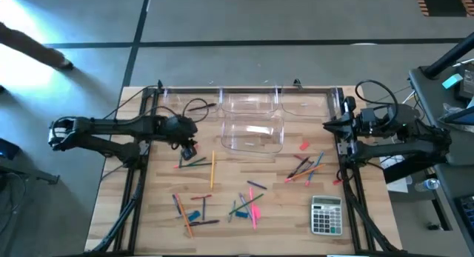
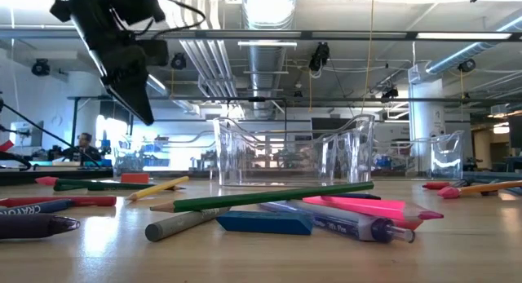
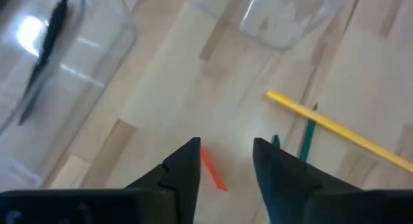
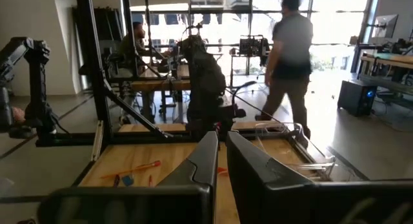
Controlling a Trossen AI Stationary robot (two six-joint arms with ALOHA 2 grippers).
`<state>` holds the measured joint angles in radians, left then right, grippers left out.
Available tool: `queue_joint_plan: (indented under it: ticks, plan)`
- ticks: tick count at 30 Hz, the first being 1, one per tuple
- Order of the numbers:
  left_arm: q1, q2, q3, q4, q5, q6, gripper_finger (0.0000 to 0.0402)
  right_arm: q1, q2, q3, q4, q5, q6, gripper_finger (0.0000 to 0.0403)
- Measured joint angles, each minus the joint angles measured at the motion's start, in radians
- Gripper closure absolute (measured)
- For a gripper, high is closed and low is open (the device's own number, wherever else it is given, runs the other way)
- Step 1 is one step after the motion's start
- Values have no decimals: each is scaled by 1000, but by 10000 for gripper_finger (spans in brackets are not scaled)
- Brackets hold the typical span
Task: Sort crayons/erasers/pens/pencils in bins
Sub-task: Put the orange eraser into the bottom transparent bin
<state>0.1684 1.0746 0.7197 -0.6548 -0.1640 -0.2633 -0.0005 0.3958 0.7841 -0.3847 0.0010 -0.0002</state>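
Note:
My left gripper (image 1: 189, 149) hangs open above the table's left half, pointing steeply down, with nothing between its fingers (image 3: 226, 146). On the wood below it lie a short orange-red stick (image 3: 211, 169), a yellow pencil (image 3: 335, 128) and a green pencil (image 3: 307, 141). Just beyond stands a clear bin (image 3: 77, 69) with a black pen (image 3: 45, 50) in it. The four clear bins stand at the far side: three in a row (image 1: 248, 101) and one in front (image 1: 252, 132). My right gripper (image 1: 329, 125) waits shut at the table's right edge, pointing level.
Pencils, pens, crayons and erasers lie loose at the near left (image 1: 189, 211), near centre (image 1: 248, 204) and right (image 1: 307, 167). A grey calculator (image 1: 326, 215) lies near the front right. A person (image 4: 290, 56) walks in the room beyond the table.

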Motion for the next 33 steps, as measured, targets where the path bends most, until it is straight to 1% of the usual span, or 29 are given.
queue_joint_plan:
  ticks: [3, 8, 12, 20, 30, 33]
  plan:
    - [2, 51, 3, 0, -4, -25, 238, 0, 0, 0, 0, 0, 25, 374]
    - [13, 151, 3, -17, -46, -99, 183, 0, 0, 0, 0, 0, 64, 374]
    - [27, 221, 0, -18, -47, -124, 156, 0, 0, 0, 0, 0, 79, 374]
    - [53, 284, -7, -20, -46, -151, 150, 0, 0, 0, 0, 0, 80, 374]
    - [53, 382, -7, 1, -46, -176, 151, 0, 0, 0, -1, 0, 80, 374]
    - [53, 404, -5, 6, -43, -173, 160, 0, 0, 0, -1, 0, 80, 374]
